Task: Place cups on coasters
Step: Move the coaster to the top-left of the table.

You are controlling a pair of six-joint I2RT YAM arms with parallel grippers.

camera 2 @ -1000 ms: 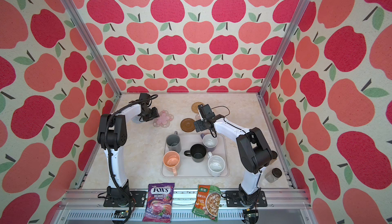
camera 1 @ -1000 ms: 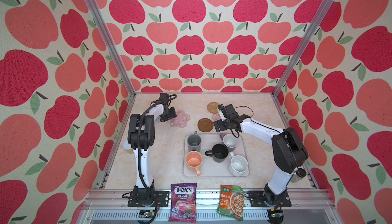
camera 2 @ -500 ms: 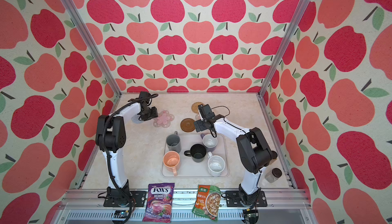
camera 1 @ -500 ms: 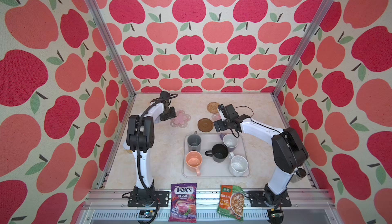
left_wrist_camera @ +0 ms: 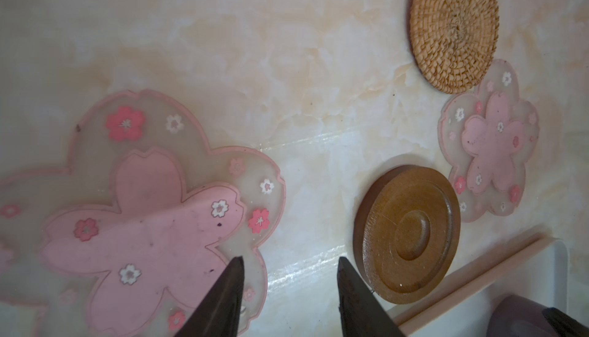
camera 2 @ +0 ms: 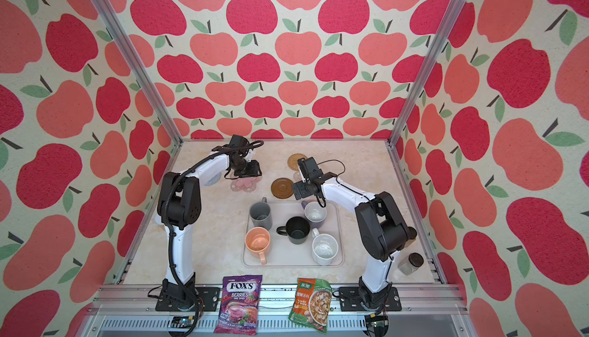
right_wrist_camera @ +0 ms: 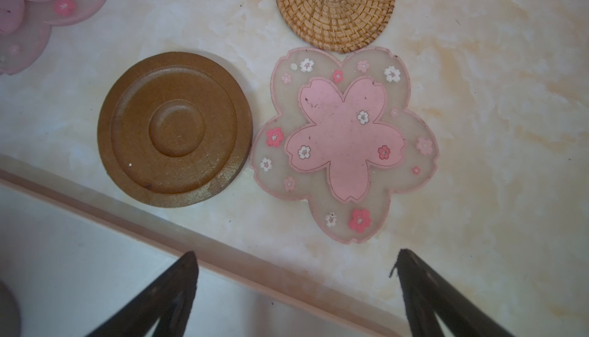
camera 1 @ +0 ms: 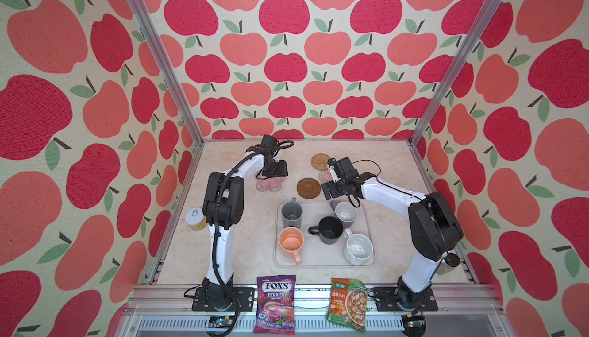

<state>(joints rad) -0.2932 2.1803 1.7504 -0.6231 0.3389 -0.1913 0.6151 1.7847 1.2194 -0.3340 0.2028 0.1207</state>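
Five cups stand on the pale tray (camera 1: 371,239): tall grey (camera 1: 291,215), black (camera 1: 330,230), lavender (camera 1: 345,213), peach (camera 1: 290,241) and speckled white (camera 1: 358,249). Behind the tray lie the coasters: a pink flower (camera 1: 269,186), a brown disc (camera 1: 308,187), tan rattan (camera 1: 320,161), and a second pink flower (right_wrist_camera: 344,144). My left gripper (left_wrist_camera: 288,265) hangs open and empty, one finger (left_wrist_camera: 229,297) over the first flower coaster's (left_wrist_camera: 143,230) edge. My right gripper (right_wrist_camera: 294,255) is wide open over the tray's back rim (right_wrist_camera: 191,239), empty.
A blue-grey woven coaster (camera 2: 212,179) peeks out under the left arm. A tin can (camera 1: 195,219) stands by the left wall and a dark-lidded jar (camera 2: 411,263) at the front right. Two snack bags (camera 1: 275,306) lie on the front rail.
My left gripper has shifted right, over the pink flower coaster, and its jaws have narrowed a little. The right arm has not moved.
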